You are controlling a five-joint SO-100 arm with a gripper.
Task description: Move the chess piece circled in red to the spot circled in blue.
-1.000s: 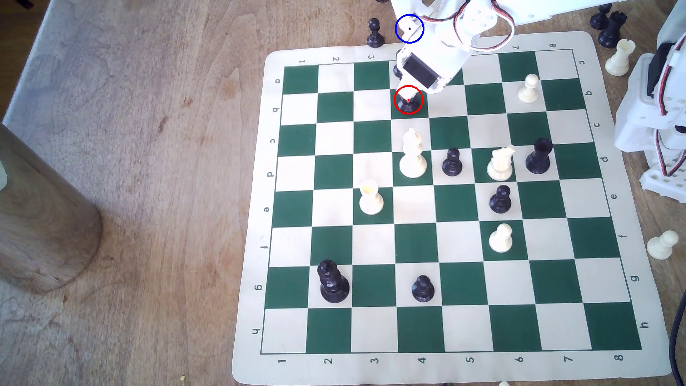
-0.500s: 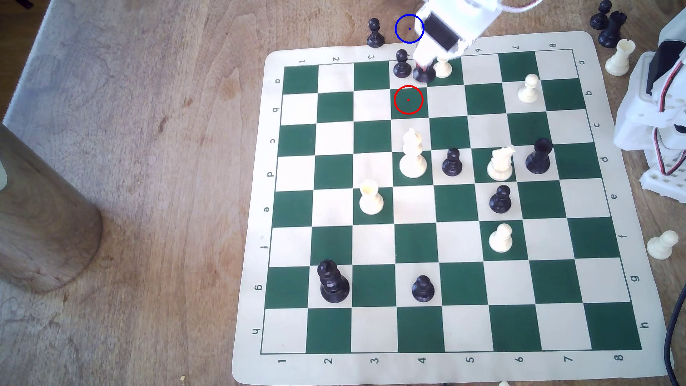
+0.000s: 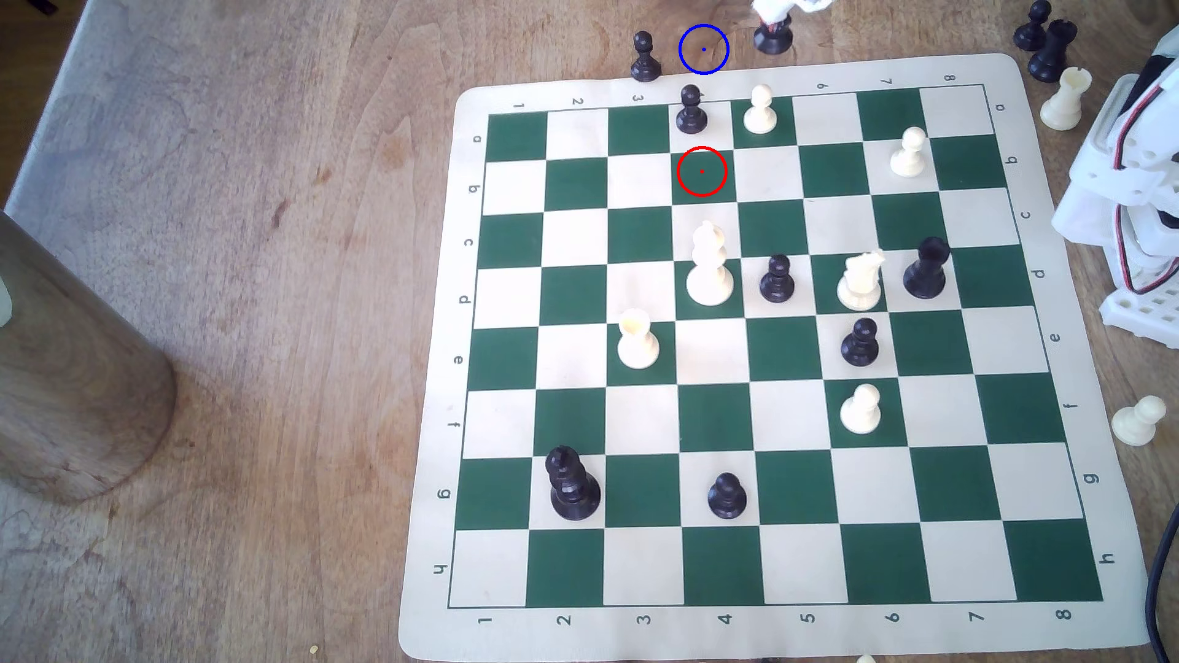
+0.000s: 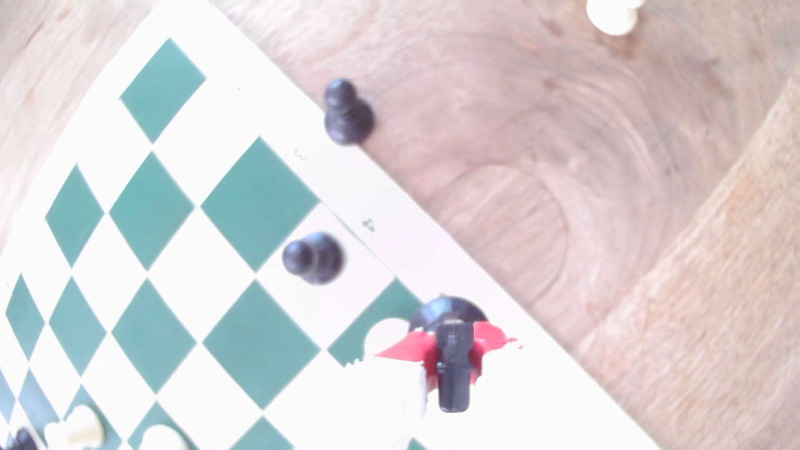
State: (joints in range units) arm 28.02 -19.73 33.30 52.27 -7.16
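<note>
The chess piece, a black knight (image 3: 773, 38), is held at the top edge of the exterior view, beyond the board's far border. My gripper (image 3: 773, 24) is shut on its head. It sits to the exterior view's right of the spot (image 3: 704, 49), a blue ring on bare wood, about one square away. In the wrist view the knight (image 4: 452, 380) is clamped between red-padded fingers (image 4: 411, 348) of the gripper (image 4: 452, 346), with its round base over the board's border. The red ring (image 3: 702, 171) encloses an empty green square.
A black pawn (image 3: 644, 57) stands on the wood just left of the blue ring. Another black pawn (image 3: 691, 111) and a white pawn (image 3: 760, 109) stand on the chessboard's (image 3: 1052, 574) far row. The arm's base (image 3: 1135, 210) is at the right, and a wooden cylinder (image 3: 70, 382) at the left.
The gripper lifted the black knight out of the red-ringed square and carried it across the far row and off the board, up and to the exterior view's right.
</note>
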